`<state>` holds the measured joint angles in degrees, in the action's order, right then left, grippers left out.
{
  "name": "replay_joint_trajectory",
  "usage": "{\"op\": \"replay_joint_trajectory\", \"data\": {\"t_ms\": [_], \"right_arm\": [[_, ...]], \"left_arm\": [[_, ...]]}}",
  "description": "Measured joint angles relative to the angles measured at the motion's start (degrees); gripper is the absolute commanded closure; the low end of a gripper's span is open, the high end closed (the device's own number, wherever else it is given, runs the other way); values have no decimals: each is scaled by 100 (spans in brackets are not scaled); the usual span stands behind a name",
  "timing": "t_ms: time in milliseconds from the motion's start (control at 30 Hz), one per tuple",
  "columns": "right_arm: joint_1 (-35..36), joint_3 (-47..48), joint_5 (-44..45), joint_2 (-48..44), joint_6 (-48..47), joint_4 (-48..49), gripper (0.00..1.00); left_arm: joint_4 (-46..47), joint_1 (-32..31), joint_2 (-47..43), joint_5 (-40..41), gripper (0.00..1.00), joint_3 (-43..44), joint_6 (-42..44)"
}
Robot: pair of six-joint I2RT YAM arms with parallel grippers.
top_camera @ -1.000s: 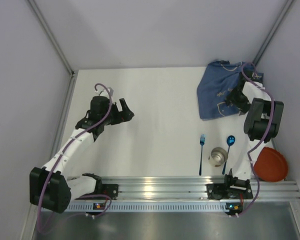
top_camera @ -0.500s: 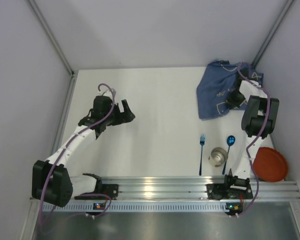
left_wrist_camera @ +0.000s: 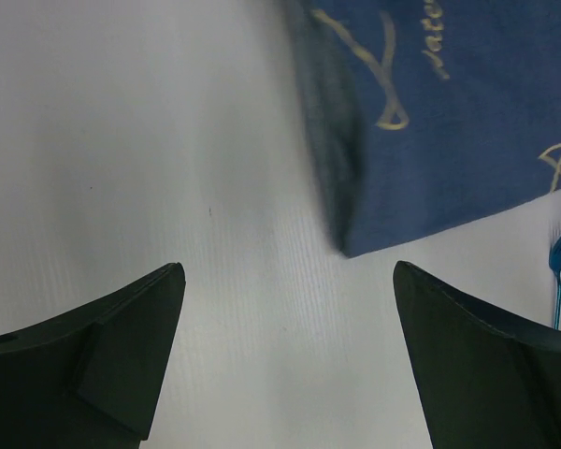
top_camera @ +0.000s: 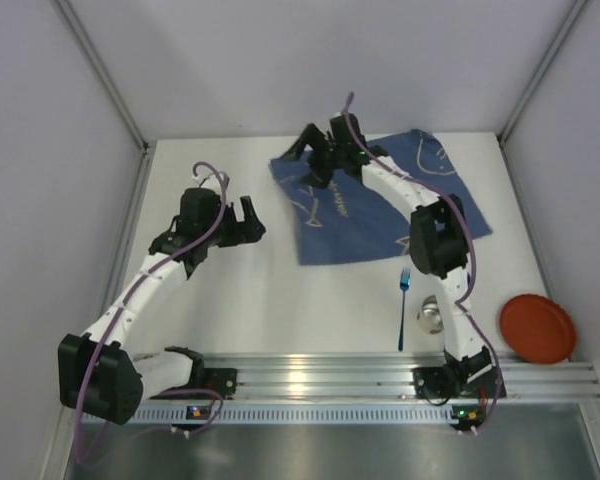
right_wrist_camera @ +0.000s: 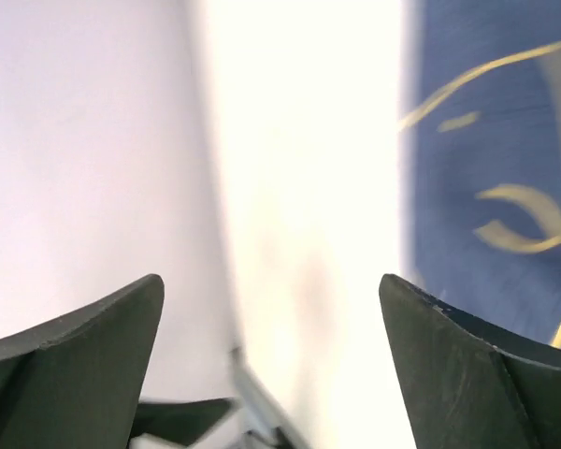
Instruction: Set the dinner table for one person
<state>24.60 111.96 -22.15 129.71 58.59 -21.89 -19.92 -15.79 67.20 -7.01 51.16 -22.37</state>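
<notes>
The table fills the whole work area and carries everything. The right claw, fingers apart and empty, hovers at the far-left corner of the one blue mat, whose long axis runs left to right on a slight slant. The left claw, also apart and empty, is just left of the mat's edge. One fork, one metal cup and one red plate lie nearer the right arm's base.

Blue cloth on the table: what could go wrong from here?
The cloth lies skewed, its near edge close to the fork; straightening it might drag the fork. The right arm stretches over the cup and could knock it when retracting. The left end effector and right end effector, both near its left edge, might collide.
</notes>
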Motion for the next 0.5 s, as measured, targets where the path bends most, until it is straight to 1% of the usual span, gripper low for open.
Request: {"op": "replay_joint_trajectory", "data": {"t_ms": [33,67,133,167,200,300,400,500], "right_arm": [[267,555,-212,254,175,358,0],[485,890,-396,376,354,699,0],[671,949,-664,328,586,1139,0],[684,800,-769,243,671,1377,0],[658,577,-807,122,721,1532,0],[396,-483,-879,-365,739,1768,0],[-28,-1681,-870,-903,529,1740,0],[-393,-2568,-785,-1342,203,1484,0]], "left_arm": [[-46,0,-33,4,2,17,17],[-103,0,-85,26,1,22,48],[-223,0,-201,46,2,22,111],[-282,0,-264,50,1,22,133],[-330,0,-310,61,1,22,142],[-356,0,-407,87,2,-39,144],[-363,0,-400,173,2,-223,131],[-367,0,-212,264,1,-306,133]]}}
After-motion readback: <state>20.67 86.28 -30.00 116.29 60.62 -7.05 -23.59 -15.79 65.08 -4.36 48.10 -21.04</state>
